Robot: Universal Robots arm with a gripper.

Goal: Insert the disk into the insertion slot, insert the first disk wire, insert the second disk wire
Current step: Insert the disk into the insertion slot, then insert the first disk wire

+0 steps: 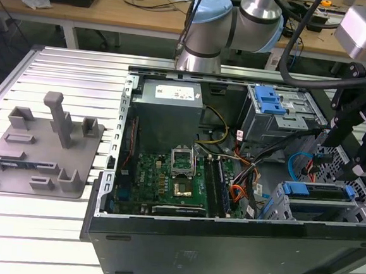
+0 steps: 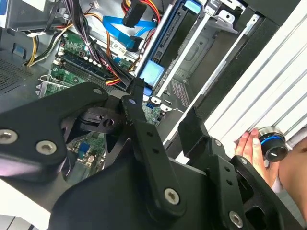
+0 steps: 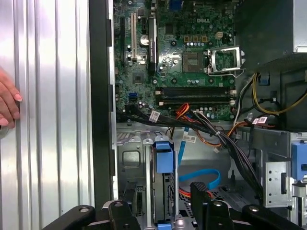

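gripper: spread, holding nothing | disk looks seated in insertion slot, long axis running straight away between the fingers | second disk wire loose just beside disk

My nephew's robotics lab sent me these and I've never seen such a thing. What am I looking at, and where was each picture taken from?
It is one robot arm working over an open computer case on a ribbed metal table. The exterior view looks on from off the arm. Both wrist views come from cameras riding on the arm, looking past its black pincer, which is open and holds nothing. Near it the blue-framed disk appears to sit in its grey cage, with a blue cable looping beside. A grey fixture lies on the table, and a person's hand rests on the table too.
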